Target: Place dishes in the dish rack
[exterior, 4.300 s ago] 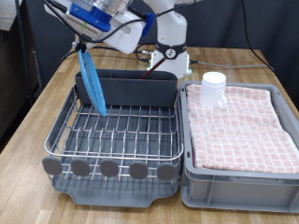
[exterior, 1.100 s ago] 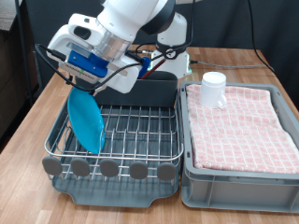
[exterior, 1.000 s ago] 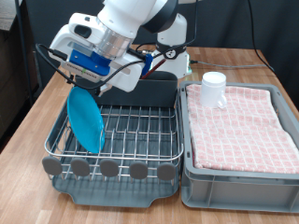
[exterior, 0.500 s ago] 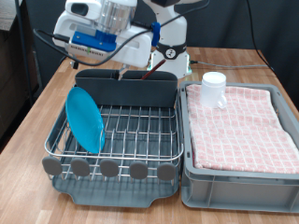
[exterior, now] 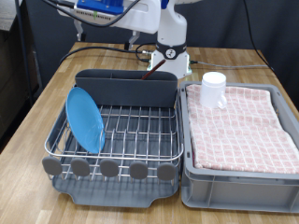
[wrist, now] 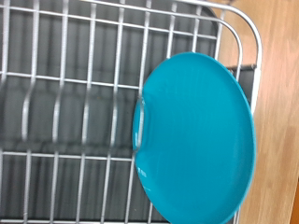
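the light-blue plate (exterior: 85, 119) stands on edge in the dish rack (exterior: 112, 168), well below the raised hand (exterior: 101, 7); the hand is open. only the exterior view shows the white cup (exterior: 214, 89).

Light-blue plate (exterior: 85, 119), turquoise in the wrist view (wrist: 198, 137), plain and unpatterned. Dark grey dish rack (exterior: 114, 174) with silver wire grid (exterior: 131, 124) and grey round tabs (exterior: 109, 169). Dark grey utensil box (exterior: 126, 87). White cup (exterior: 214, 88), plain. Grey tub (exterior: 238, 182) lined with pink-and-white checked cloth (exterior: 239, 116). Light brown wood-grain table (exterior: 26, 140). White robot arm (exterior: 170, 28) with blue parts at the exterior view's top.
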`<control>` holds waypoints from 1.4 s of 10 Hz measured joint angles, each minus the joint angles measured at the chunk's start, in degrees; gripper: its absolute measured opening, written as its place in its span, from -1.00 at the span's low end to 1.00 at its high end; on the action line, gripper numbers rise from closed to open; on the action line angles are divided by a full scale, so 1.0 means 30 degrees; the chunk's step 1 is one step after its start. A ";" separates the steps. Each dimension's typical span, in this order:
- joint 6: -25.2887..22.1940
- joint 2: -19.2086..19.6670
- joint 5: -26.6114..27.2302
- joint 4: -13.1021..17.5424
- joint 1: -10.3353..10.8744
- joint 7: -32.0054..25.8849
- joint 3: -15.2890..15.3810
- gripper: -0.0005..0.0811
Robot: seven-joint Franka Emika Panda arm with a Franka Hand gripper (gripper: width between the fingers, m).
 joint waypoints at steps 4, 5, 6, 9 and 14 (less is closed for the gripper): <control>-0.2758 -0.1313 0.0948 -0.0024 0.1250 -0.2538 0.1329 0.98; -0.3115 -0.1542 0.1371 -0.0068 0.1588 -0.2886 0.1643 0.98; -0.3167 -0.1772 0.1639 -0.0223 0.1929 -0.3250 0.1974 0.98; -0.2899 -0.2572 0.1668 -0.1095 0.2617 -0.3950 0.2847 0.98; -0.3800 -0.2571 0.1676 -0.1473 0.2662 -0.1447 0.4024 0.98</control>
